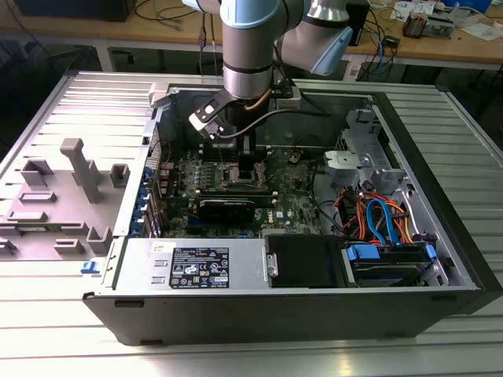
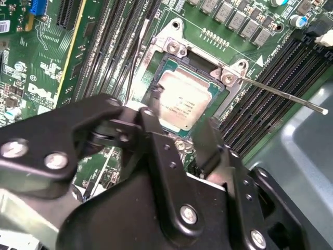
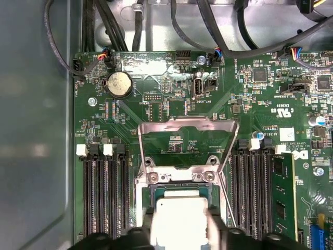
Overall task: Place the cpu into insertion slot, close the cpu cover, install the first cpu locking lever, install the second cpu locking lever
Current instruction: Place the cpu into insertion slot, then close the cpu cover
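The cpu [image 3: 179, 221] shows its pale silver face and lies level in the insertion slot [image 3: 179, 194], a dark square recess in a silvery frame on the green board. My gripper [image 3: 182, 234] is right over it, with one black finger [image 3: 150, 232] against each of two opposite edges. In the second wrist view the cpu [image 2: 182, 99] sits inside the slot's frame [image 2: 167, 61], between my gripper's [image 2: 177, 127] fingertips. The cpu cover [image 3: 182, 124] stands swung up behind the slot. A thin locking lever [image 2: 283, 95] sticks out free beside the slot. In the exterior view the gripper [image 1: 246, 169] is low inside the computer case.
Long black memory slots [image 3: 106, 192] run on both sides of the socket. The open case's metal wall [image 3: 36, 130] is close by. Cables [image 1: 377, 220] and a drive cage fill the exterior view's right, and a black card [image 1: 226, 208] lies in front of the socket.
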Motion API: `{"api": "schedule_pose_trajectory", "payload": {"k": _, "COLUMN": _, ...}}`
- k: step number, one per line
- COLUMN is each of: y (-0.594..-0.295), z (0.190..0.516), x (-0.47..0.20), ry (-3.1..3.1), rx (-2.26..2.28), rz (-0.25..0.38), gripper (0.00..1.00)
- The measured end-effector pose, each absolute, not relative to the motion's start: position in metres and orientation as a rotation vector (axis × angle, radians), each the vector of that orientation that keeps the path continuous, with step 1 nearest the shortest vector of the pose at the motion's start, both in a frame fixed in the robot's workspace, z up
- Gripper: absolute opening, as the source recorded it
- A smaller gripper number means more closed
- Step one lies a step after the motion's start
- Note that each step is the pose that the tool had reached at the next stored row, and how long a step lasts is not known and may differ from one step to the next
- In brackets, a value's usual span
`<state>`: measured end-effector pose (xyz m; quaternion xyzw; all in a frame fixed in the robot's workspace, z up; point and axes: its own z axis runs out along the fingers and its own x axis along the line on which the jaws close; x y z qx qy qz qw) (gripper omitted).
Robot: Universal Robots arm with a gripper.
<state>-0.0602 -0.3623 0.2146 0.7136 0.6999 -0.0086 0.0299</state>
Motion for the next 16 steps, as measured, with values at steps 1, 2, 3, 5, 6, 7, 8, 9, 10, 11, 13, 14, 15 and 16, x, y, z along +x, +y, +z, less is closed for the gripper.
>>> {"api": "schedule_pose_trajectory", "payload": {"k": 1, "y": -0.3623, "z": 0.2147, "x": -0.0602, "ry": 2.158, "rx": 2.200, "rz": -0.027, "gripper": 0.44}}
{"api": "schedule_pose_trajectory", "payload": {"k": 2, "y": -0.3623, "z": 0.2147, "x": -0.0602, "ry": 2.158, "rx": 2.200, "rz": -0.027, "gripper": 0.31}}
{"api": "schedule_pose_trajectory", "payload": {"k": 3, "y": -0.3623, "z": 0.2148, "x": -0.0602, "ry": 2.158, "rx": 2.200, "rz": -0.028, "gripper": 0.25}}
{"api": "schedule_pose_trajectory", "payload": {"k": 5, "y": -0.3623, "z": 0.2150, "x": -0.0602, "ry": 2.158, "rx": 2.200, "rz": -0.028, "gripper": 0.13}}
{"api": "schedule_pose_trajectory", "payload": {"k": 6, "y": -0.3623, "z": 0.2150, "x": -0.0602, "ry": 2.158, "rx": 2.200, "rz": -0.029, "gripper": 0.13}}
{"api": "schedule_pose_trajectory", "payload": {"k": 7, "y": -0.3623, "z": 0.2151, "x": -0.0602, "ry": 2.158, "rx": 2.200, "rz": -0.029, "gripper": 0.11}}
{"api": "schedule_pose_trajectory", "payload": {"k": 8, "y": -0.3623, "z": 0.2151, "x": -0.0602, "ry": 2.158, "rx": 2.200, "rz": -0.029, "gripper": 0.11}}
{"api": "schedule_pose_trajectory", "payload": {"k": 9, "y": -0.3623, "z": 0.2152, "x": -0.0602, "ry": 2.158, "rx": 2.200, "rz": -0.030, "gripper": 0.11}}
{"api": "schedule_pose_trajectory", "payload": {"k": 10, "y": -0.3623, "z": 0.2152, "x": -0.0602, "ry": 2.157, "rx": 2.200, "rz": -0.030, "gripper": 0.11}}
{"api": "schedule_pose_trajectory", "payload": {"k": 11, "y": -0.3623, "z": 0.2156, "x": -0.0602, "ry": 2.157, "rx": 2.200, "rz": -0.031, "gripper": 0.11}}
{"api": "schedule_pose_trajectory", "payload": {"k": 13, "y": -0.3623, "z": 0.2160, "x": -0.0602, "ry": 2.157, "rx": 2.199, "rz": -0.033, "gripper": 0.11}}
{"api": "schedule_pose_trajectory", "payload": {"k": 14, "y": -0.3623, "z": 0.2161, "x": -0.0602, "ry": 2.157, "rx": 2.199, "rz": -0.034, "gripper": 0.11}}
{"api": "schedule_pose_trajectory", "payload": {"k": 15, "y": -0.3623, "z": 0.2161, "x": -0.0602, "ry": 2.157, "rx": 2.199, "rz": -0.034, "gripper": 0.11}}
{"api": "schedule_pose_trajectory", "payload": {"k": 16, "y": -0.3623, "z": 0.2161, "x": -0.0602, "ry": 2.157, "rx": 2.199, "rz": -0.034, "gripper": 0.11}}
